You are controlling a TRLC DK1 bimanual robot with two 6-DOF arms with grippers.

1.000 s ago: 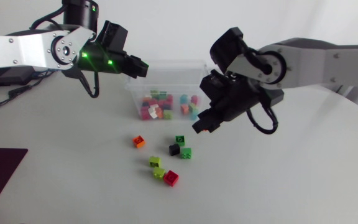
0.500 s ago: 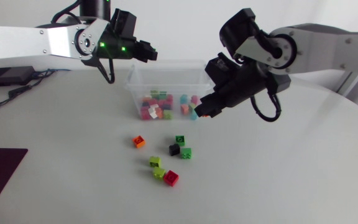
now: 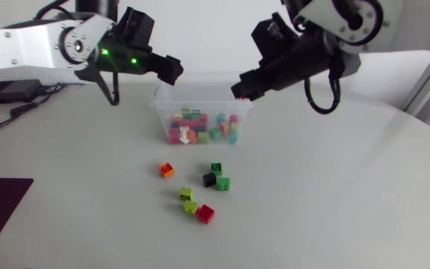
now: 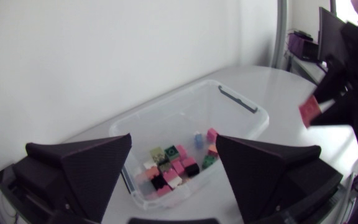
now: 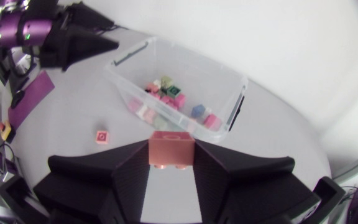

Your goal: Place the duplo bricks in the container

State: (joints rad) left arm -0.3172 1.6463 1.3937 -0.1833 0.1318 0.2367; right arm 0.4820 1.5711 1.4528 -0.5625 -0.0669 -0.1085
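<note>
Up from low beside the loose bricks, the right pincer has swung over the right end of the container, while the left pincer still hangs above the container's back left corner. The right pincer is clamped on a red brick, one finger on each side of it. The left pincer is spread wide and holds nothing. The clear container stands toward the far edge of the table, with a heap of coloured bricks already lying in it. Seven more wait in a scatter near the middle of the table, in front of the container and well apart from both pincers.

The risk lies at the rim. The red brick looks to hang close above the container's right wall rather than over its middle. Let go there, it could strike the edge and tumble out onto the table, or bounce out off the heap if dropped from this height. Both pincers also share the air over one small container, so a careless sweep inward by either arm could knock the other or shove the light container out of place.
</note>
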